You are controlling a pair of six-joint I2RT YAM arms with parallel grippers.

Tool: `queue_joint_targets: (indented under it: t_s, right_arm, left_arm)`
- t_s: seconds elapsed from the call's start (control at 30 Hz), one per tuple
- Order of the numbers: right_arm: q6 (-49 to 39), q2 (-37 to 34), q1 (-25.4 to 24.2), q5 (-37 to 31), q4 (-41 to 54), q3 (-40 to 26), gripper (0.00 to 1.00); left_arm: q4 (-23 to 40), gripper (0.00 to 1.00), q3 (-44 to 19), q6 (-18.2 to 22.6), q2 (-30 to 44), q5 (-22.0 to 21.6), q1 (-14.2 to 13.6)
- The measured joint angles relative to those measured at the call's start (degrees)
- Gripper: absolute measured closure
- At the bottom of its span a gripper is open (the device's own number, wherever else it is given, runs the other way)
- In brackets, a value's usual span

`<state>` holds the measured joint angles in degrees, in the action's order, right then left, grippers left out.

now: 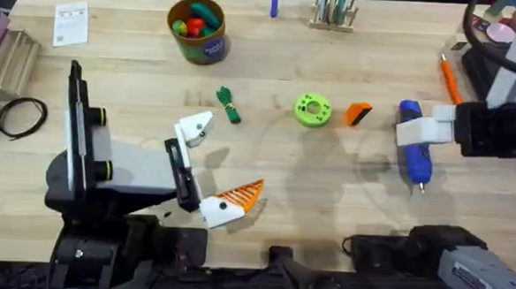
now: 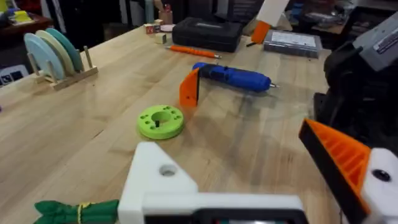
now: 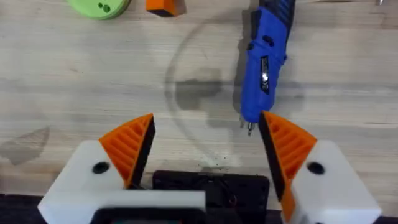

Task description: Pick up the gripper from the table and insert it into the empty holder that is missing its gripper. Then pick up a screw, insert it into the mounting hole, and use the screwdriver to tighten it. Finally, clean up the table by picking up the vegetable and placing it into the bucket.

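Orange gripper sits loose on the counter, just right of the lime-green disc, roughly 2 to 3 o'clock from table centre in the overhead view. In the left wrist view it stands on edge, clear of the screwdriver.

Holder is the left arm's bare white finger block, no orange pad on it; mounting hole visible up close. The opposite finger carries its ribbed orange pad. Left gripper fingers spread wide, holding nothing, hovering over bare counter.

Vegetable lies on the counter at 2 o'clock from the holder, left of the disc, and shows just beside the holder block in the left wrist view. Bucket at 11 o'clock from it, near the far edge, toy vegetables inside.

Blue screwdriver lies flat at 3 o'clock, silver tip toward the near edge. Right gripper is over it, fingers spread wide, gripping nothing; screwdriver tip sits between the pads, close to one orange pad. Contact: cannot tell.

Thin orange stick at 2 o'clock, beyond the screwdriver.
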<state>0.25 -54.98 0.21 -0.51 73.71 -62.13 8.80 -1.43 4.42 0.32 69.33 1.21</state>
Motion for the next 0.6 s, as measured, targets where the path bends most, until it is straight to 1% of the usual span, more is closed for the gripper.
queue_joint_targets:
  t_s: [0.6]
  right_arm:
    - [-0.01,0.00,0.00,0.00,0.00,0.00,0.008]
  left_arm:
    - [0.09,0.015,0.00,0.16,-0.02,0.56,0.00]
